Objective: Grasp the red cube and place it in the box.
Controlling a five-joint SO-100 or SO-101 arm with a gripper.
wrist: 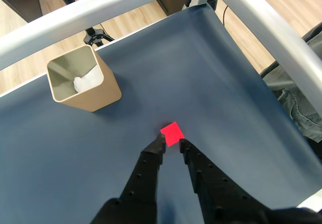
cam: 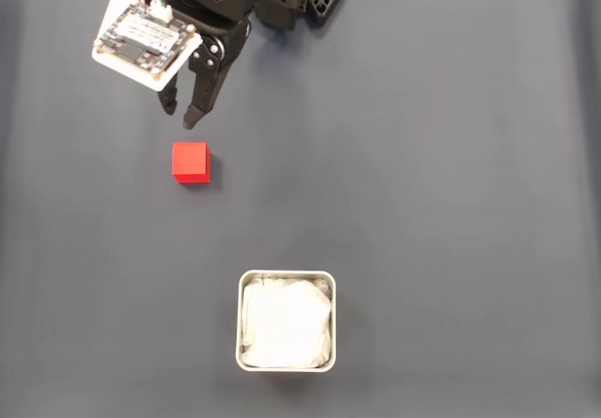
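Above small bright red cube (cam: 191,162), black two-finger gripper (cam: 180,113) hovers, jaws slightly spread, empty; square paper-lined tan box (cam: 285,277) well apart.

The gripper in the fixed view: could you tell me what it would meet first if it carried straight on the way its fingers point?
Most likely the red cube. The gripper is open with the cube just beyond its tips; its height above the cloth is unclear.

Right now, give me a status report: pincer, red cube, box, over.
Pincer open, empty, just short of the red cube. Cube on the mat, apart from the box. Box holds white paper. Nothing lies between them.
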